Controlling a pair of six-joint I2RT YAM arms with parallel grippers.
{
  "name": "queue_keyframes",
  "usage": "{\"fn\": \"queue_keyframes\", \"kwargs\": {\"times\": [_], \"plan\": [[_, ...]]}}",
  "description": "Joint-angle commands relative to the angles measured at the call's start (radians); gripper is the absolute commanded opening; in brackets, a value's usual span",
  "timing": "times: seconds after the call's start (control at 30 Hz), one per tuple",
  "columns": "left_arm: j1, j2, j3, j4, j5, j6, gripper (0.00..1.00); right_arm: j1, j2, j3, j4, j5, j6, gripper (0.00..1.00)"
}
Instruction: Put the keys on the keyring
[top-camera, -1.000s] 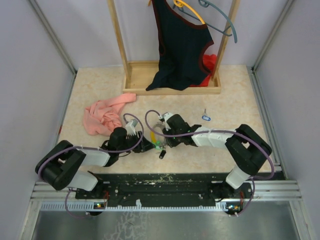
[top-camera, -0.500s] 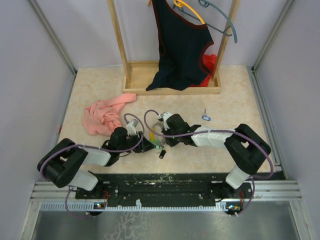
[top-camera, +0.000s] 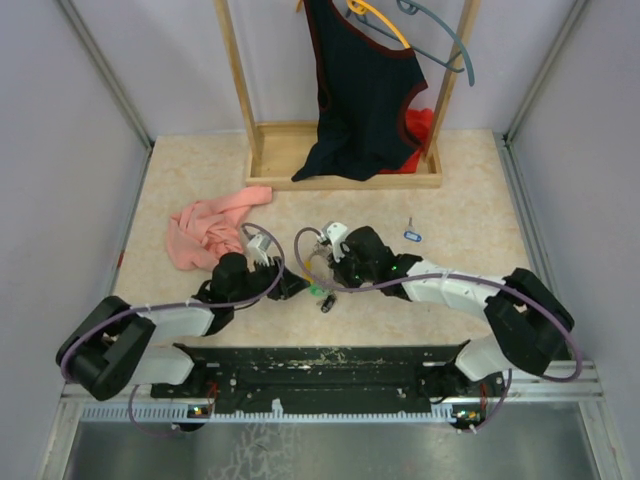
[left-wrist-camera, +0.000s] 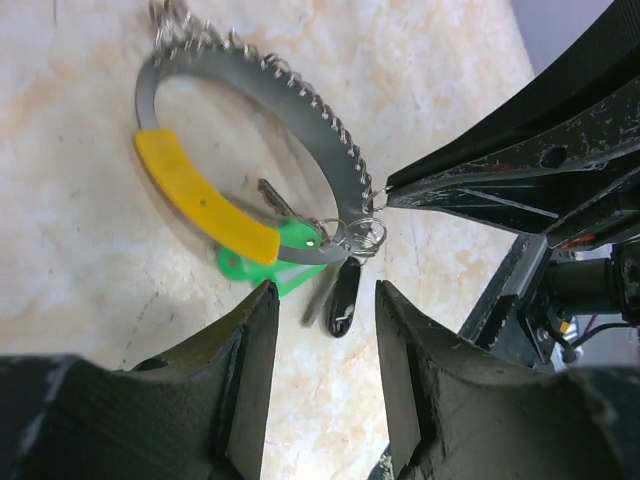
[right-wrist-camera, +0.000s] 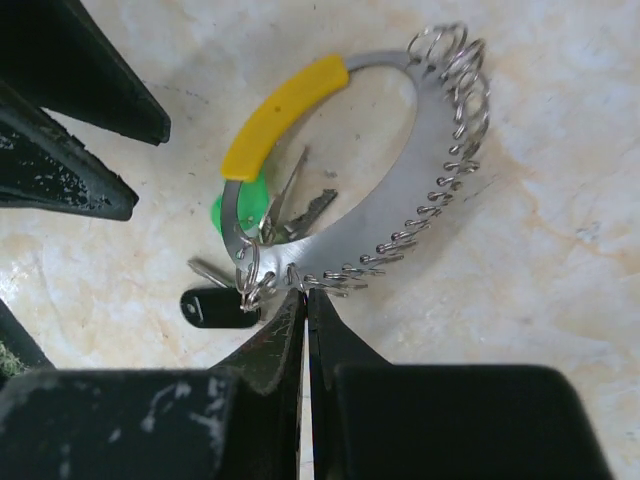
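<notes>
Right gripper (right-wrist-camera: 306, 296) has closed, tips touching the keyring (right-wrist-camera: 283, 115).

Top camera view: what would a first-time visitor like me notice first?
In the middle, the right hand, shut, sits at the rim of a metal keyring with a yellow strip, green and black keys at its edge; the open left hand faces it. A pink cloth lies left; a black top hangs behind.

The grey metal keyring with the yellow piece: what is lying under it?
A green plastic key head pokes out from under the keyring beside its yellow piece. The band and that piece cover part of it. A black key head lies outside the loop.
</notes>
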Motion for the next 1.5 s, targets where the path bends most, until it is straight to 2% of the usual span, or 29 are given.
{"fn": "queue_keyframes", "kwargs": {"times": [0.0,0.27,0.43,0.6,0.8,1.0,1.17,1.47], "plan": [[0.002,-0.089,0.029,-0.011,-0.016,0.167,0.49,-0.002,-0.122,-0.025,0.107,-0.013,-0.180,0.00],[0.003,-0.163,0.031,0.150,0.049,0.406,0.48,-0.002,-0.177,-0.051,0.257,-0.011,-0.335,0.00],[0.004,-0.177,0.018,0.253,0.027,0.513,0.48,-0.002,-0.198,-0.100,0.389,-0.065,-0.479,0.00],[0.004,-0.121,0.075,0.206,0.000,0.582,0.46,-0.003,-0.221,-0.120,0.414,-0.166,-0.629,0.00],[0.007,-0.032,0.110,0.200,-0.055,0.586,0.42,-0.005,-0.224,-0.145,0.451,-0.199,-0.679,0.00],[0.006,0.043,0.143,0.160,0.078,0.556,0.41,-0.008,-0.218,-0.147,0.478,-0.191,-0.681,0.00],[-0.003,0.062,0.084,0.268,0.141,0.476,0.41,-0.023,-0.216,-0.168,0.540,-0.211,-0.672,0.00],[-0.127,0.046,0.002,0.337,0.125,0.479,0.41,-0.066,-0.215,-0.192,0.619,-0.302,-0.621,0.00]]}}
